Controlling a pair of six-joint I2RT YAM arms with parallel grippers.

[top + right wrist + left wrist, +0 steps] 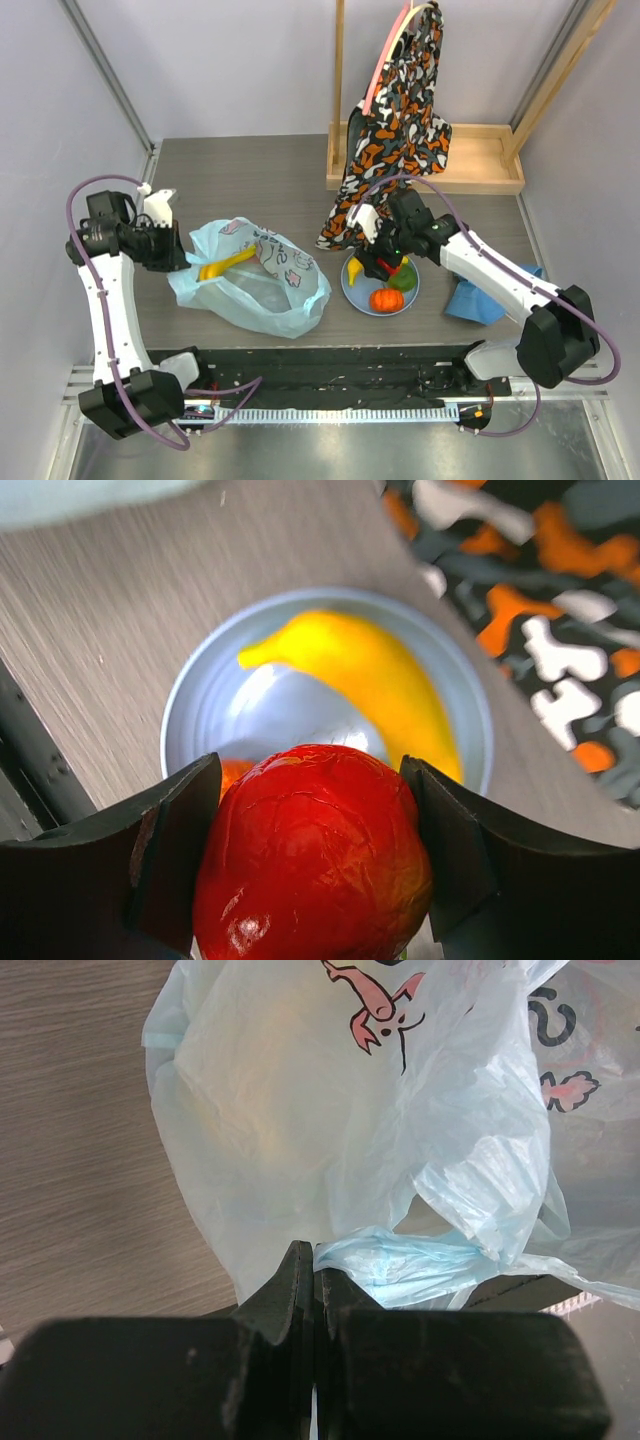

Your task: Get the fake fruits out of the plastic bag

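The light-blue plastic bag (255, 280) lies on the table at left of centre, with a yellow banana bunch (224, 266) showing in its mouth. My left gripper (172, 256) is shut on the bag's left edge; in the left wrist view the fingers (300, 1280) pinch bunched plastic of the bag (340, 1110). My right gripper (378, 263) is shut on the red round fruit (315, 850) just above the pale-blue plate (352, 284). On the plate lie the orange ribbed fruit (386, 299), the green fruit (403, 280) and a yellow banana (370, 680).
A black, orange and white patterned cloth (400, 110) hangs from a wooden stand (480, 165) at the back, reaching down just behind the plate. A solid blue cloth (480, 298) lies right of the plate under the right arm.
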